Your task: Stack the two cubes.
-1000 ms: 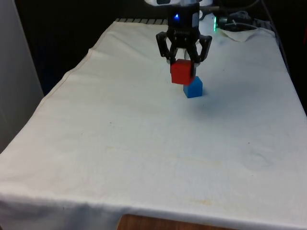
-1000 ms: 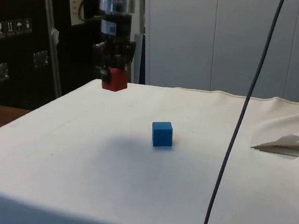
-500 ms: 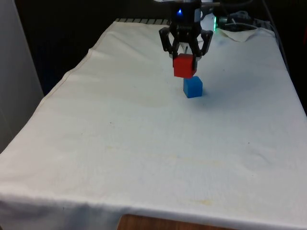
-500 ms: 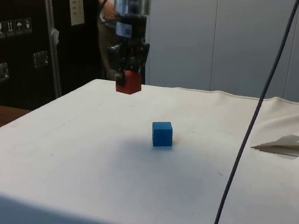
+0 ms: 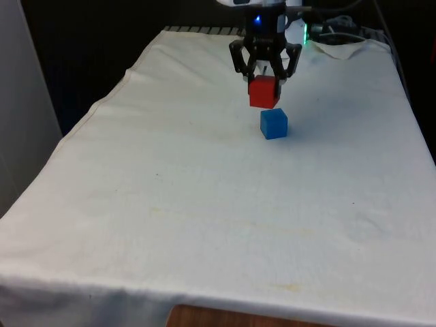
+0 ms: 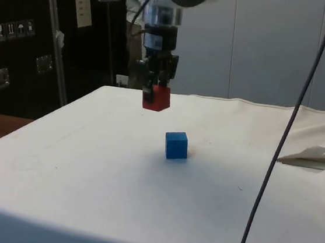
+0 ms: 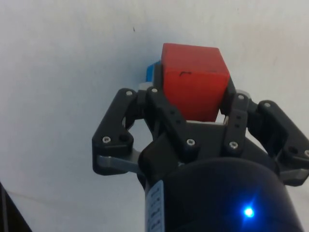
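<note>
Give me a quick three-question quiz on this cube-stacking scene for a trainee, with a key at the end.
1. True or false: the red cube rests on the blue cube.
2. What holds the red cube? A) the gripper B) a person's hand C) nothing
3. Fill in: the blue cube sits on the white ____.

Key:
1. False; it hangs in the air, and the side view shows it not yet above the blue cube.
2. A; the jaws are shut on it.
3. cloth.
</note>
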